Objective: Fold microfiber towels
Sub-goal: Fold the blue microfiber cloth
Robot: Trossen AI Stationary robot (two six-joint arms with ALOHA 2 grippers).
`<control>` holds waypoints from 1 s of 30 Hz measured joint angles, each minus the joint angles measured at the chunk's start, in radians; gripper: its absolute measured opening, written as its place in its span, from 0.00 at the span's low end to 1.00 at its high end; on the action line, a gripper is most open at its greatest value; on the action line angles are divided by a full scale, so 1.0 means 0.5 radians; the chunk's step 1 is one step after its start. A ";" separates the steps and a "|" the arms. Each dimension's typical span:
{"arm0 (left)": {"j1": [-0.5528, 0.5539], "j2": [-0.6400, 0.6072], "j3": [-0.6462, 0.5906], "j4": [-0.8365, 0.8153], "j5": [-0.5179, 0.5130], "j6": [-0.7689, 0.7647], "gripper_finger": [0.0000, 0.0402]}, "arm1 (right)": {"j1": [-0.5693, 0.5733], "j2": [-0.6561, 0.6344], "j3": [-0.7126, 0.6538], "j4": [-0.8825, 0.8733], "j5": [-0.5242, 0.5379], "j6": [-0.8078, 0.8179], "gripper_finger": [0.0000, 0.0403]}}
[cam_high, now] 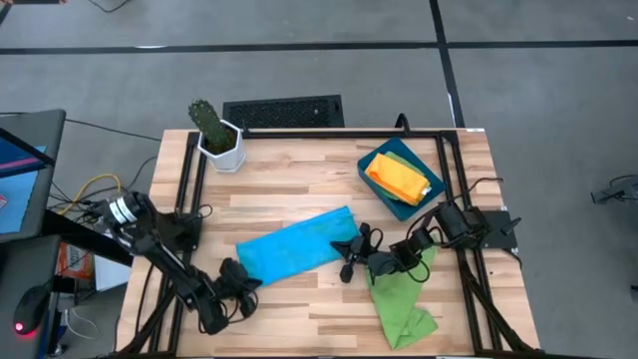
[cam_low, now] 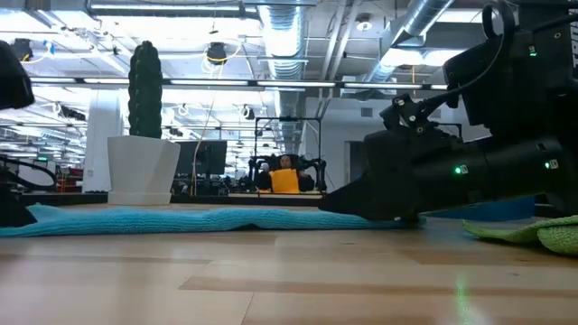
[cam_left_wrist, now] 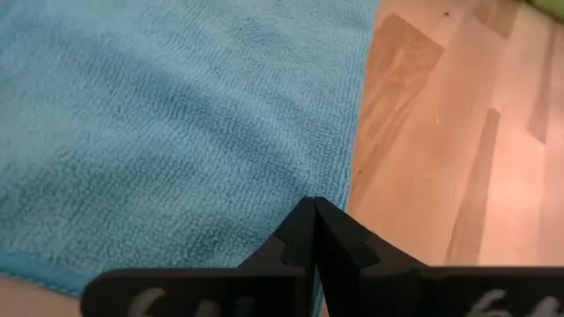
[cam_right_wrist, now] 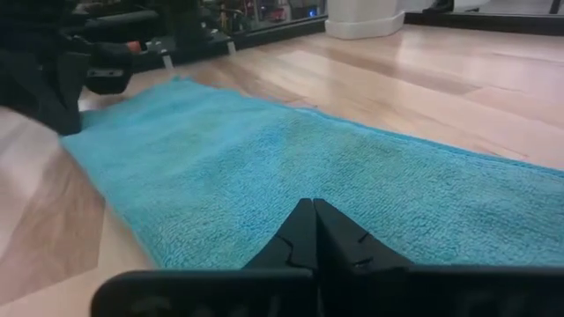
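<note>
1. The left claw (cam_high: 239, 276) sits pressed together, fingertips meeting with no gap, at the near-left end of the blue towel (cam_high: 297, 244); its tips (cam_left_wrist: 315, 231) rest against the cloth's edge, and whether any fabric is pinched between them cannot be told.
2. The right claw (cam_high: 351, 261) is likewise closed to a sliver, its fingers (cam_right_wrist: 315, 231) meeting low over the towel's right end, where it touches or nearly touches the cloth.
3. The blue towel lies flat in the middle of the table (cam_high: 289, 189), a long rectangle whose long axis runs from the near left up toward the far right, spanning the gap between the two claws.
4. Its surface is a fine looped microfiber weave, soft and matte, with a thin stitched hem along the edges.
5. A lime green towel (cam_high: 404, 299) lies loosely crumpled in an irregular shape at the near-right part of the table, partly under the right arm.
6. An orange and yellow bundle of folded cloth (cam_high: 397, 178) rests inside the rigid dark-blue tray (cam_high: 381, 158) at the far right, set at an angle to the table's edges.
7. A cactus in a white faceted pot (cam_high: 221, 148) stands at the far-left corner on the pale wooden planks.
</note>
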 joint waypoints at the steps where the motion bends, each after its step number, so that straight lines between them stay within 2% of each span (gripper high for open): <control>1: -0.012 0.027 0.030 -0.057 -0.008 0.002 0.00 | 0.000 0.001 0.000 0.002 0.002 0.000 0.05; 7: -0.086 0.089 0.101 -0.300 -0.016 -0.195 0.00 | 0.000 -0.001 0.000 -0.033 0.006 0.025 0.03; 11: -0.059 0.091 0.135 -0.382 -0.131 -0.366 0.00 | 0.004 -0.010 0.005 -0.103 0.056 0.154 0.02; 17: 0.169 0.085 0.202 -0.500 -0.042 -0.156 0.00 | -0.001 -0.007 0.007 -0.052 0.139 0.192 0.05; 20: 0.253 0.034 0.267 -0.619 0.141 0.019 0.00 | -0.013 -0.040 -0.003 -0.023 0.142 0.137 0.03; 23: 0.272 -0.034 0.358 -0.897 0.297 0.134 0.00 | -0.030 -0.131 -0.021 -0.145 0.170 0.101 0.02; 26: 0.268 -0.132 0.486 -1.245 0.295 0.135 0.00 | -0.060 -0.265 -0.011 -0.240 0.177 0.066 0.04; 30: 0.274 -0.239 0.649 -1.542 0.146 0.130 0.00 | -0.086 -0.385 -0.012 -0.325 0.172 0.025 0.07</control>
